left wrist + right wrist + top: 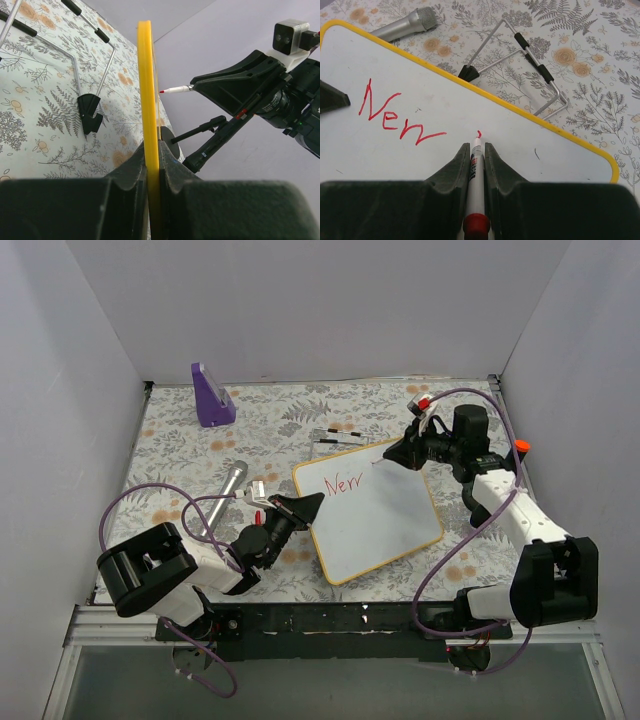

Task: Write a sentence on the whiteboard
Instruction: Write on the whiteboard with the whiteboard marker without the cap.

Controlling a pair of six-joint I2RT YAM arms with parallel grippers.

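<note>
The whiteboard (375,515), white with a yellow frame (146,90), lies tilted on the floral table. My left gripper (312,506) is shut on its left edge, jaws pinching the frame. My right gripper (392,457) is shut on a red marker (476,175) whose tip rests on the board. The sentence (395,114) reads "New" in red, with a small fresh red mark (479,134) just ahead of the marker tip. In the left wrist view the marker tip (172,90) points at the board's face from the right.
A silver microphone (229,481) lies left of the board. A wire stand with black grips (530,75) sits beyond the board's far edge. A purple wedge (211,395) stands at the back left. White walls enclose the table.
</note>
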